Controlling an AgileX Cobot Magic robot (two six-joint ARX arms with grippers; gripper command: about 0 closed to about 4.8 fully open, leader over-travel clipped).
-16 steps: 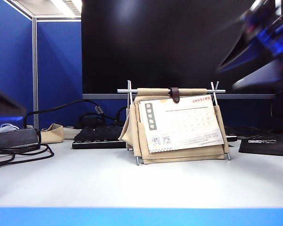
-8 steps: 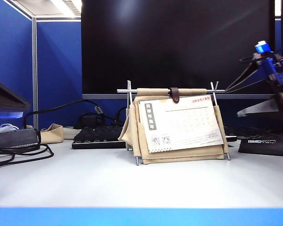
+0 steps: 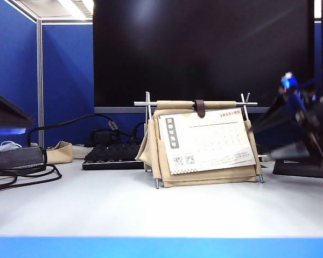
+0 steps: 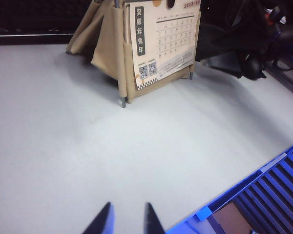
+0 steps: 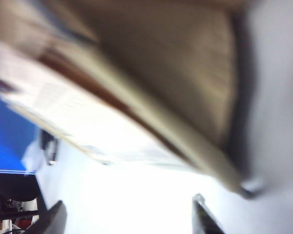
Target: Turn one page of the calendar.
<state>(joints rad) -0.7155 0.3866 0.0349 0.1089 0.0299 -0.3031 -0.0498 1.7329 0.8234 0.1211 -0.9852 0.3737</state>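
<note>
**Mia:** Where is the calendar (image 3: 204, 146) sitting?

**Ben:** It is standing in the middle of the exterior view, on the white table (image 3: 151, 209), in front of the big black screen (image 3: 204, 54). It is resting on a tan cloth stand (image 3: 151, 148) with thin metal rods.

**Mia:** Is the page (image 3: 207, 141) turning yet?

**Ben:** No. The front page is lying flat against the stand, with its red heading at the top. I think the job is only starting. Grabbing the page and flipping it over the top are both left to do.

**Mia:** What are the grippers doing?

**Ben:** The right gripper (image 5: 129, 217) is showing as a blurry dark shape at the right edge of the exterior view, just beside the calendar. In the right wrist view its fingers are standing wide apart with nothing between them, and the stand is filling the frame, very blurry. The left gripper (image 4: 126, 220) is hanging over bare table at the bottom of the left wrist view, well apart from the calendar. Its fingers are a little apart and holding nothing.

**Mia:** How many of each thing?

**Ben:** One calendar, one stand, one screen, one dark keyboard (image 3: 110, 157) behind the stand, and two grippers.
</note>
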